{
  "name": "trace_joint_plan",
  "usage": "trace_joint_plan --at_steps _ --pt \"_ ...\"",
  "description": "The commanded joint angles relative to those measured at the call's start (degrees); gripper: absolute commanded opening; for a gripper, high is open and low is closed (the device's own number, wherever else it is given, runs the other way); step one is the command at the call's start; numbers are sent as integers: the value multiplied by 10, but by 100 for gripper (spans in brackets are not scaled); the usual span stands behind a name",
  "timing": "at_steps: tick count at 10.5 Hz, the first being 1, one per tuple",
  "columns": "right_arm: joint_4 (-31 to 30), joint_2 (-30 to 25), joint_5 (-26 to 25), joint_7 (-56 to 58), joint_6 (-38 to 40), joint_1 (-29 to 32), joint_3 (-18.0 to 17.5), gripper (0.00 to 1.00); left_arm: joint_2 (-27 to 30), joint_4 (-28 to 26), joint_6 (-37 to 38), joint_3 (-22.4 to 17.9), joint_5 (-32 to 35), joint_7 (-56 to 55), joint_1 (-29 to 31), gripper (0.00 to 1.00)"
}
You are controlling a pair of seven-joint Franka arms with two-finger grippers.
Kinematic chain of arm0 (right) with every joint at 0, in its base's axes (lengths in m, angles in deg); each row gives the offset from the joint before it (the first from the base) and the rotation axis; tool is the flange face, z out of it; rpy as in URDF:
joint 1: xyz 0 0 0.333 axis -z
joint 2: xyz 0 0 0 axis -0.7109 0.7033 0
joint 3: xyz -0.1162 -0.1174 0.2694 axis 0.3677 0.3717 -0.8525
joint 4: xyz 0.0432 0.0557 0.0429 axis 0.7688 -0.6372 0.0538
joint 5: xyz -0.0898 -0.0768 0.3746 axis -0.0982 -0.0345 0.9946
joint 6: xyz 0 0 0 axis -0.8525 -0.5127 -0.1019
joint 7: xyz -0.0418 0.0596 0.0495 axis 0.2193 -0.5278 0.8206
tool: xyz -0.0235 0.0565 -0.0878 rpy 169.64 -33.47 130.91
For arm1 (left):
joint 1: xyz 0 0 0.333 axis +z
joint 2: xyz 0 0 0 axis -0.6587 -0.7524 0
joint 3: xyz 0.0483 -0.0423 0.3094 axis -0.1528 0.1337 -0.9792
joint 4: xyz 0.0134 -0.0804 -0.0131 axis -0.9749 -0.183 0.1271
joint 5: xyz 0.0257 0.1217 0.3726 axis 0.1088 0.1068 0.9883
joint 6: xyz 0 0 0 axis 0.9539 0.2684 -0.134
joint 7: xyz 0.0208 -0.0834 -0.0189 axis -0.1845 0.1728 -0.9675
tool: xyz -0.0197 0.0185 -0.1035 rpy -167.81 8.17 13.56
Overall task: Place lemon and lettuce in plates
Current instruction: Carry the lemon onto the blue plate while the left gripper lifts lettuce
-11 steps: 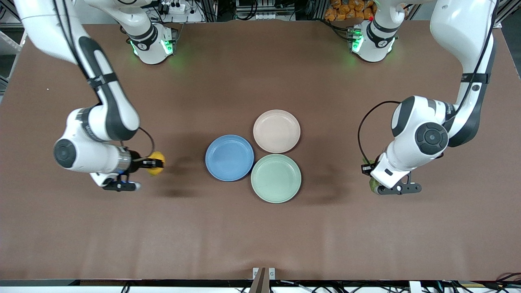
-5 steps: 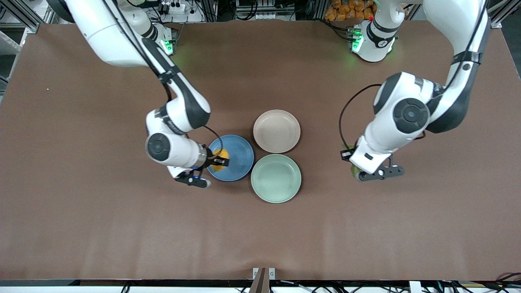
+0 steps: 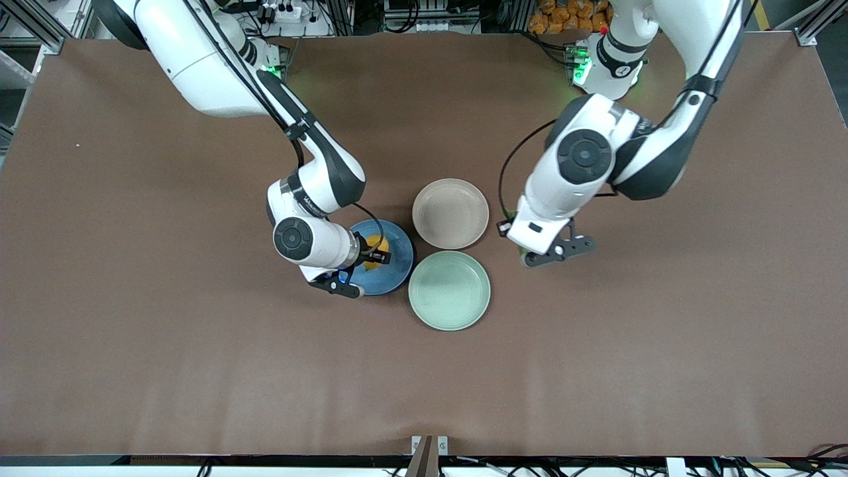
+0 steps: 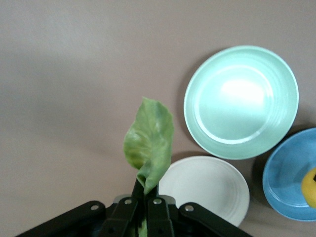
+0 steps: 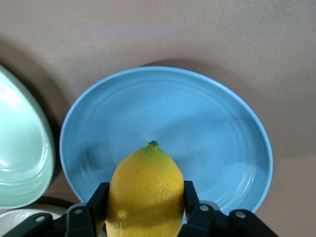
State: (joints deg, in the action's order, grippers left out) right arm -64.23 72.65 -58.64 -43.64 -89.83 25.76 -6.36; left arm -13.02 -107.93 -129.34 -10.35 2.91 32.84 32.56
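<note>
Both tools loaded
Right tool [image 5: 145, 210] grips lemon [image 5: 144, 192] over blue plate [image 5: 207, 128]; left tool [image 4: 144, 207] pinches lettuce [image 4: 149, 142] beside beige plate [image 4: 212, 190].

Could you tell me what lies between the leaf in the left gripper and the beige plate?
Only bare brown table: in the left wrist view the lettuce, pinched by the left gripper, hangs just beside the beige plate, not yet over it.

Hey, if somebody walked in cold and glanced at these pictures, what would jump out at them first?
Probably the lemon, bright yellow, clamped in the right gripper over the blue plate. Next, the lettuce dangling from the left gripper beside the beige-pink plate, not yet over it.
</note>
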Motion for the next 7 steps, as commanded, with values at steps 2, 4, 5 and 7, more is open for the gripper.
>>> trace_joint_plan --at_steps 2,4,5,7 --pt "2 0 -7 -10 5 6 -5 100 -30 2 -13 -1 12 -88 -44 0" --pt "6 -13 -13 2 6 19 -5 100 -55 -2 -45 -2 12 -145 -69 0" --pt "7 -31 -28 25 20 37 -5 100 -72 -3 -70 -2 13 -175 -83 0" --pt "6 -81 -50 51 62 70 0 100 -108 -3 -114 -5 48 -235 -108 0"
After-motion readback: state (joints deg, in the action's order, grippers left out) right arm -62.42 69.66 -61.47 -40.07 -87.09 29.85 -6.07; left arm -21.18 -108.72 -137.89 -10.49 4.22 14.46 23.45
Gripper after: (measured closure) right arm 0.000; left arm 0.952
